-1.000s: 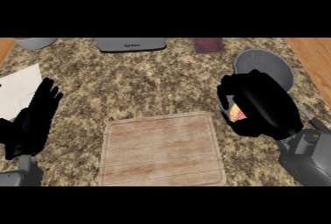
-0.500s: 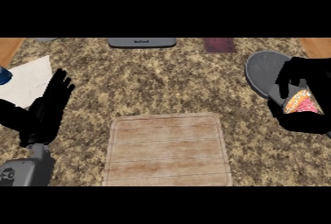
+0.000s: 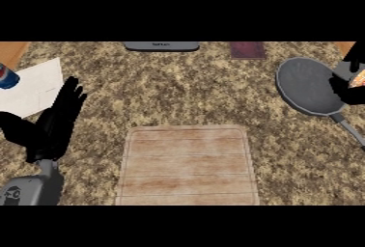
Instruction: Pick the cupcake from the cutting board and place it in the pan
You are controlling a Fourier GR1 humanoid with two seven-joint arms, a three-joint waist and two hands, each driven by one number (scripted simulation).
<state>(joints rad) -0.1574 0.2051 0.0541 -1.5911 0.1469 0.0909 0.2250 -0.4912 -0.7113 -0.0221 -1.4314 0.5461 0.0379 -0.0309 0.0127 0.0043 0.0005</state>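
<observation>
One cupcake (image 3: 358,78) is sitting clamped in the right robot hand (image 3: 349,87), over one pan's (image 3: 308,87) right rim. Left of one cutting board (image 3: 188,166), the left robot hand (image 3: 53,123) is resting, fingers straight.

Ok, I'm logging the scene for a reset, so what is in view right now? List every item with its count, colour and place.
cutting board: one, pale wood, lower centre of the counter, nothing on it.
pan: one, grey, upper right, handle running toward the lower right.
cupcake: one, orange and pink, at the right edge beside the pan, partly hidden in the right hand.
paper sheet: one, white, upper left.
can: one, blue, red and white, left edge.
grey device: one, top centre.
dark red item: one, top right of centre.
left hand: black, open, resting at left.
right hand: black, right edge, curled round the cupcake.
</observation>
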